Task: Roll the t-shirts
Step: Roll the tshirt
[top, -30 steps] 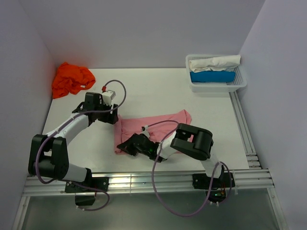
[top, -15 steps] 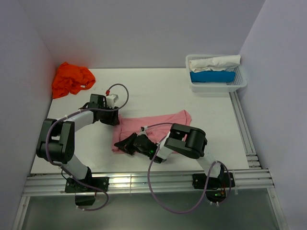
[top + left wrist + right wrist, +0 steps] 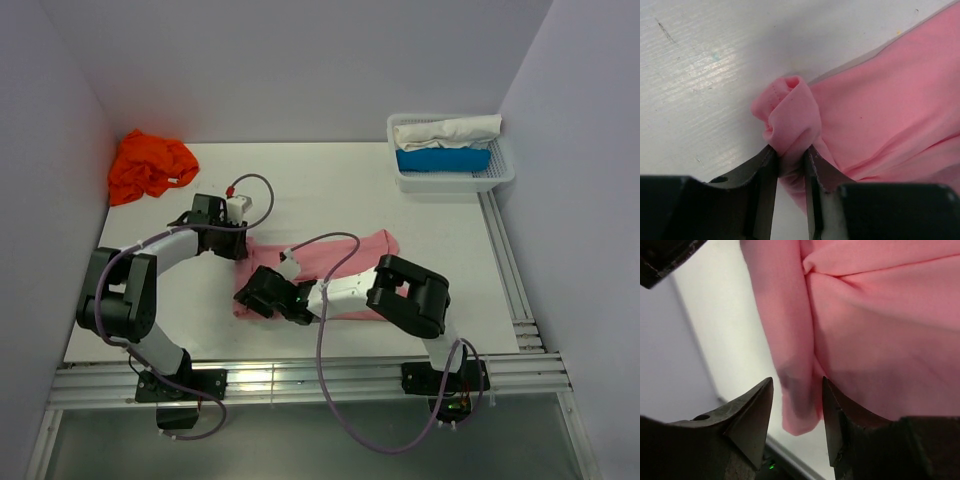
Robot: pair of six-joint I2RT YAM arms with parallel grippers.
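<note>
The light pink t-shirt (image 3: pixel 368 246) lies flat in the middle of the table, its left edge folded over. My left gripper (image 3: pixel 237 248) is at the shirt's far left corner, and in the left wrist view this gripper (image 3: pixel 790 150) is shut on a bunched fold of pink cloth (image 3: pixel 790 115). My right gripper (image 3: pixel 248 298) sits at the shirt's near left corner. In the right wrist view it (image 3: pixel 797 382) is open, with the folded pink edge (image 3: pixel 790 340) loose between its fingers. The orange t-shirt (image 3: pixel 148 165) is crumpled in the far left corner.
A white lattice basket (image 3: pixel 452 183) at the far right holds a white and a blue folded cloth. Walls close in the table on the left, back and right. A metal rail (image 3: pixel 300 378) runs along the near edge.
My left gripper has closed on the pink shirt's far left corner. My right gripper has opened, letting go of the shirt's near left edge, and shifted slightly left and away.
</note>
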